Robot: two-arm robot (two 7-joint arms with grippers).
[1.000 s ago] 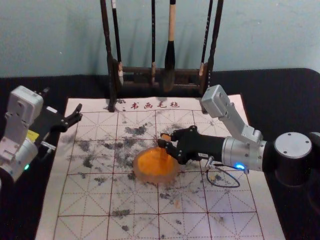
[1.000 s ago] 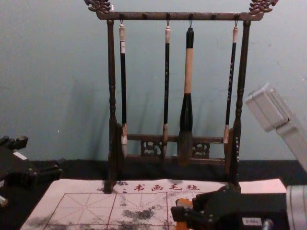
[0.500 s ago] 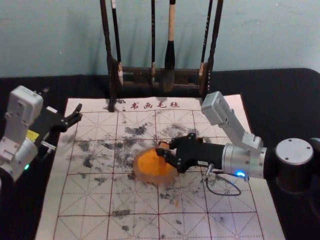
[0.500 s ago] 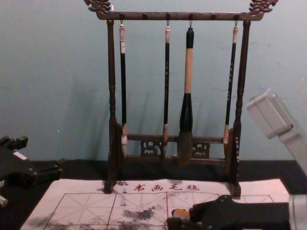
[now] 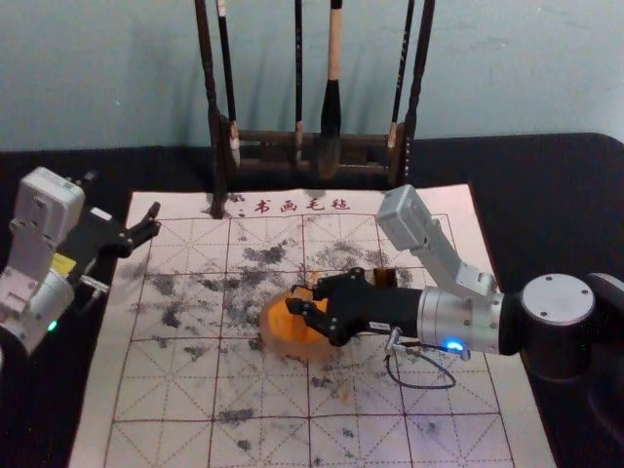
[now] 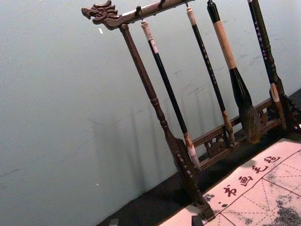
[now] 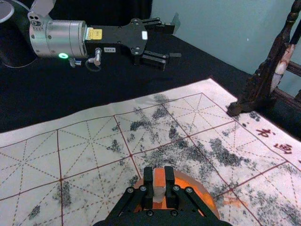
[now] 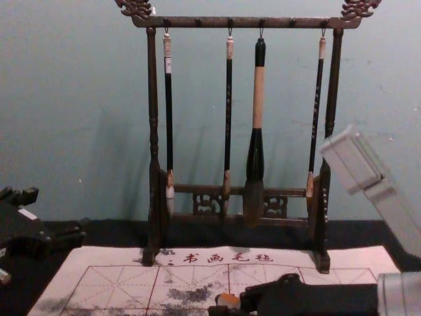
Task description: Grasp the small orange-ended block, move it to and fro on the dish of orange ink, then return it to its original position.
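while the right gripper [image 7: 159,178] clamps the orange-ended block [image 7: 159,190] at the ink dish [image 5: 283,341], apparently mid-stroke, guide your next sweep level across the ink, left gripper [image 5: 152,221] parked, fingers spread, beside the mat [image 5: 107,429].

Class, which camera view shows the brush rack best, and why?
The chest view: the brush rack stands nearly whole, top to bottom. Head view: its lower part. Left wrist view: most of it, tilted. Right wrist view: part of one side.
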